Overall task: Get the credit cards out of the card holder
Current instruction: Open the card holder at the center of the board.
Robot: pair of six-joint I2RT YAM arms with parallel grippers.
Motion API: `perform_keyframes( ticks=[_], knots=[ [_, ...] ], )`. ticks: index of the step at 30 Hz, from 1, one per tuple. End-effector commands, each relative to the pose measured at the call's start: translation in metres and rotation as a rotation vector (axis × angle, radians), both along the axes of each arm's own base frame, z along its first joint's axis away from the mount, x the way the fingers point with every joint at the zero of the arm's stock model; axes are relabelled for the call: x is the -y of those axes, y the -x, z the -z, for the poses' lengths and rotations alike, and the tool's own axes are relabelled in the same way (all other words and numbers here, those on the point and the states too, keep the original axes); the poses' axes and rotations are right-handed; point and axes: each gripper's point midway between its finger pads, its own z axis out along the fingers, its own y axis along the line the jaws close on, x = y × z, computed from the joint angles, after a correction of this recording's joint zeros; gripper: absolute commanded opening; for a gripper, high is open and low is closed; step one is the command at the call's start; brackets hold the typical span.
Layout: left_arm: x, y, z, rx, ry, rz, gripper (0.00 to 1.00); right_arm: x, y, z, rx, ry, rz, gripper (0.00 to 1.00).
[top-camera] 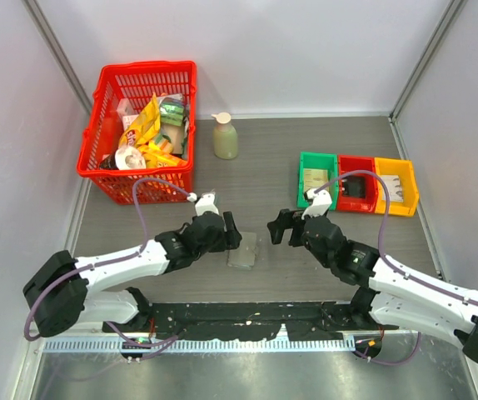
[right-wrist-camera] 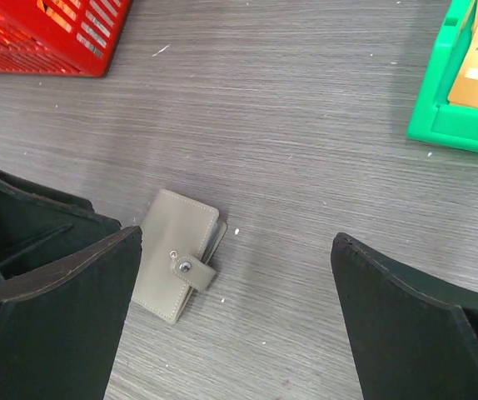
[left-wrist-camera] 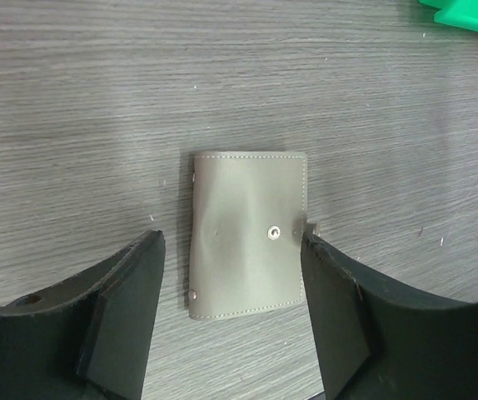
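The card holder (top-camera: 243,250) lies flat and snapped shut on the table between the two arms, grey-olive side up. It also shows in the left wrist view (left-wrist-camera: 247,237) and the right wrist view (right-wrist-camera: 176,254). No credit cards show; they are hidden inside the closed holder. My left gripper (top-camera: 226,230) is open, and in its wrist view (left-wrist-camera: 231,242) the jaws straddle the holder's near half, one on each side. My right gripper (top-camera: 282,227) is open and empty (right-wrist-camera: 237,242), to the right of the holder and apart from it.
A red basket (top-camera: 106,158) of snack packets stands at the back left, with a soap bottle (top-camera: 225,137) beside it. Green (top-camera: 304,185), red (top-camera: 356,192) and yellow (top-camera: 410,192) bins stand in a row at the right. The green bin (right-wrist-camera: 439,125) holds flat tan items.
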Motion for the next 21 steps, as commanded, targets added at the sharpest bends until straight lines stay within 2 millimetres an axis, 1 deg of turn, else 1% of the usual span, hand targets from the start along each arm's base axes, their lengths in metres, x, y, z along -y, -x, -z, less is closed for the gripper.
perform_keyframes(
  ticks=[1, 3, 5, 6, 10, 13, 16, 19, 20, 21],
  knots=[
    [-0.012, -0.003, -0.017, 0.048, -0.089, 0.026, 0.70, -0.016, -0.005, -0.017, 0.078, -0.085, -0.049, 1.00],
    [-0.014, 0.001, -0.017, 0.044, -0.099, 0.037, 0.70, -0.028, -0.003, -0.012, 0.044, -0.088, -0.093, 0.98],
    [-0.013, 0.007, -0.018, 0.047, -0.106, 0.057, 0.70, -0.038, -0.001, -0.001, 0.003, -0.076, -0.126, 0.93],
    [-0.013, 0.010, -0.018, 0.049, -0.116, 0.067, 0.70, -0.043, -0.001, 0.002, -0.015, -0.085, -0.133, 0.89],
    [-0.017, 0.020, -0.019, 0.059, -0.150, 0.104, 0.71, -0.059, 0.002, 0.023, -0.088, -0.104, -0.164, 0.87],
    [-0.019, 0.025, -0.021, 0.075, -0.149, 0.124, 0.72, -0.066, 0.001, 0.028, -0.104, -0.111, -0.176, 0.87],
    [-0.021, 0.027, -0.024, 0.095, -0.143, 0.140, 0.72, -0.069, -0.001, 0.036, -0.123, -0.081, -0.177, 0.87],
    [-0.020, 0.030, -0.027, 0.108, -0.147, 0.167, 0.73, -0.073, 0.001, 0.044, -0.148, -0.051, -0.177, 0.87],
    [-0.019, 0.031, -0.027, 0.111, -0.153, 0.177, 0.73, -0.074, 0.002, 0.049, -0.165, -0.031, -0.169, 0.85],
    [-0.018, 0.032, -0.027, 0.113, -0.158, 0.184, 0.74, -0.076, 0.002, 0.050, -0.168, -0.021, -0.170, 0.83]
  ],
)
